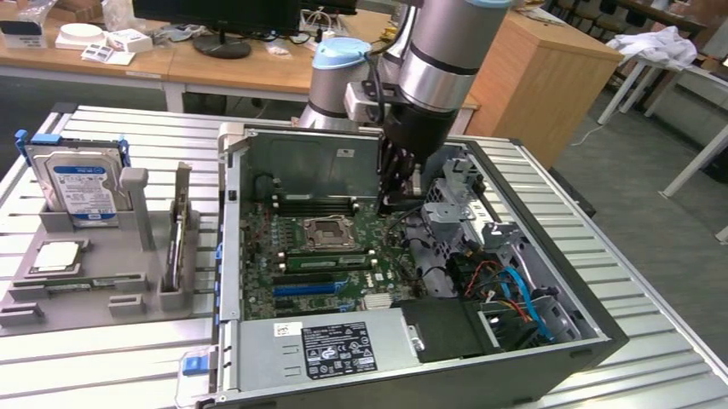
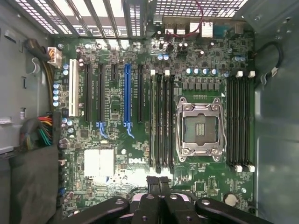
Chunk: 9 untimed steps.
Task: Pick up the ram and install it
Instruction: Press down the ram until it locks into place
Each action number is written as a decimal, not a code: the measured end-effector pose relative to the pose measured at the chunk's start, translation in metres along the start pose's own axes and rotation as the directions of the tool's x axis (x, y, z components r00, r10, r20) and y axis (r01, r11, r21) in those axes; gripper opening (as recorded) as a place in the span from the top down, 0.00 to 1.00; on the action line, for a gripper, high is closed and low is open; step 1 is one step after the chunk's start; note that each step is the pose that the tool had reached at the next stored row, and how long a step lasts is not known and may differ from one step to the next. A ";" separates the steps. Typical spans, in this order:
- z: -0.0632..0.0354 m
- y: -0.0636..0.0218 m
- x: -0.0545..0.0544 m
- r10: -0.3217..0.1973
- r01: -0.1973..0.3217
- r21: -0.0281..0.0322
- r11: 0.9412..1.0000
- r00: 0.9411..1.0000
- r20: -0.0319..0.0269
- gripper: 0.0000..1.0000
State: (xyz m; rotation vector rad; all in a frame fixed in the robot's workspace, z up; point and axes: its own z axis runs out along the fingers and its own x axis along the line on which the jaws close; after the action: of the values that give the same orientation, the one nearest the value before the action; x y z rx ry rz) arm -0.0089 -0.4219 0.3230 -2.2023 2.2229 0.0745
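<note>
A long green ram stick (image 1: 82, 283) rests on its edge in the front slot of the grey holder (image 1: 68, 311) at the exterior view's left. Another green stick (image 1: 326, 260) sits in a memory slot (image 2: 153, 121) beside the empty processor socket (image 2: 198, 128). My gripper (image 1: 398, 203) hangs inside the open computer case (image 1: 569, 332), above the motherboard (image 2: 117, 60) and near its back wall. In the wrist view its black fingertips (image 2: 159, 183) are pressed together, shut, with nothing between them. It is far from the holder.
The holder also carries a hard drive with a blue label (image 1: 80, 187), a square silver processor (image 1: 60, 256) and a thin upright board (image 1: 180, 226). Drive cages and coloured cables (image 1: 512, 285) crowd the case on the exterior view's right. A power supply (image 1: 336, 345) lies at the front.
</note>
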 end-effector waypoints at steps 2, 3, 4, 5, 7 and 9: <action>0.0035 -0.0001 0.000 0.000 0.000 0.000 1.000 1.000 0.000 0.89; 0.0051 -0.0001 0.000 0.000 0.000 0.000 1.000 1.000 0.000 0.89; 0.0066 -0.0002 0.000 0.000 0.000 0.000 1.000 1.000 0.000 0.89; 0.0082 -0.0002 0.000 0.000 0.000 0.000 1.000 1.000 0.000 0.89; 0.0110 -0.0003 0.000 0.000 0.000 0.000 1.000 1.000 0.000 0.89; 0.0137 -0.0004 0.001 0.000 0.000 0.000 1.000 1.000 0.000 0.89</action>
State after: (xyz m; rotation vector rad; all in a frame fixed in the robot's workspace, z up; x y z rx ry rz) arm -0.0089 -0.4219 0.3092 -2.2023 2.2229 0.0745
